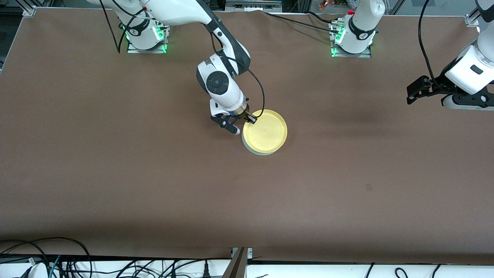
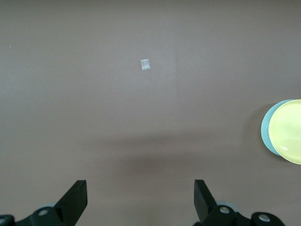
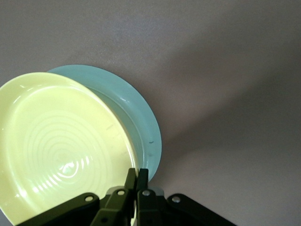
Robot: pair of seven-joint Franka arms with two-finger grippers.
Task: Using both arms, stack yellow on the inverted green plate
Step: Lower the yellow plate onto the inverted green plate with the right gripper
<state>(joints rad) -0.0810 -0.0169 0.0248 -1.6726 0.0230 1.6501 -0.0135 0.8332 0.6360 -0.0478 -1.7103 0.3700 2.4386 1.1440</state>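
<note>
The yellow plate (image 1: 266,131) rests right side up on the pale green plate (image 1: 251,149) near the table's middle. It sits slightly off-centre, so a green crescent peeks out on the side toward the front camera. My right gripper (image 1: 251,119) is shut on the yellow plate's rim. In the right wrist view its gripper (image 3: 137,176) pinches that rim, with the yellow plate (image 3: 56,146) and the green plate (image 3: 141,122) under it. My left gripper (image 1: 411,92) hangs open and empty over bare table at the left arm's end. The left wrist view shows that gripper (image 2: 140,197) wide apart, far from the plates (image 2: 287,132).
A small pale tape mark (image 1: 369,187) lies on the brown table nearer the front camera, also in the left wrist view as a tape mark (image 2: 145,64). Cables run along the table's front edge (image 1: 115,266). The arm bases (image 1: 351,38) stand along the back.
</note>
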